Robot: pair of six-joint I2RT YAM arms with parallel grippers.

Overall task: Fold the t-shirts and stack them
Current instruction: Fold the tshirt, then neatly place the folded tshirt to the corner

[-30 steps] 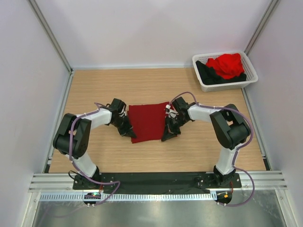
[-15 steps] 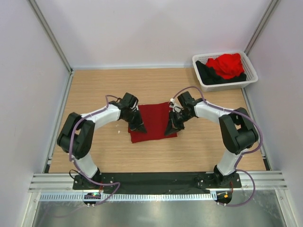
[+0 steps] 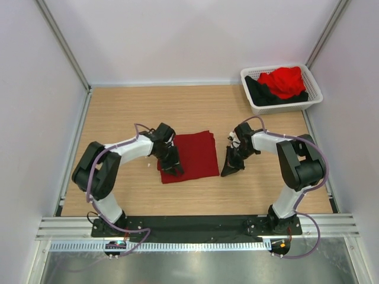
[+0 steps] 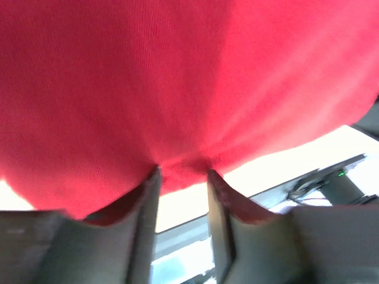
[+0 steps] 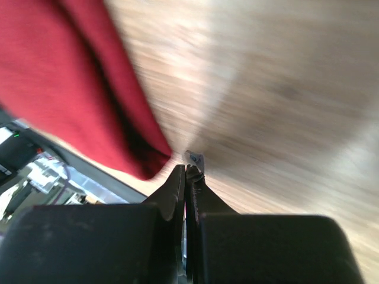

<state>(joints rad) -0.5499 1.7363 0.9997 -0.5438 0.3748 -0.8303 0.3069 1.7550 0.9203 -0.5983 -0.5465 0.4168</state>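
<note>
Since a second ago the right gripper (image 3: pixel 231 170) has slid off the dark crimson t-shirt (image 3: pixel 189 155) and now sits on bare wood just right of its lower right corner. The left gripper (image 3: pixel 174 168) has shifted over the shirt's lower left edge, and its fingers have begun to part. That shirt lies folded in a flat, slightly skewed rectangle at the middle of the table (image 3: pixel 118 112).

In the left wrist view the cloth fills the upper frame. Its edge rests over the two fingertips (image 4: pixel 149 201), which stand narrowly apart with bright table showing between them. In the right wrist view the fingers are pressed together on nothing, with the shirt's corner just to their left.

The brighter red t-shirt (image 3: pixel 284 81) and the black t-shirt (image 3: pixel 260 93) lie heaped in the white basket (image 3: pixel 283 108) at the upper right, well apart from both arms.
</note>
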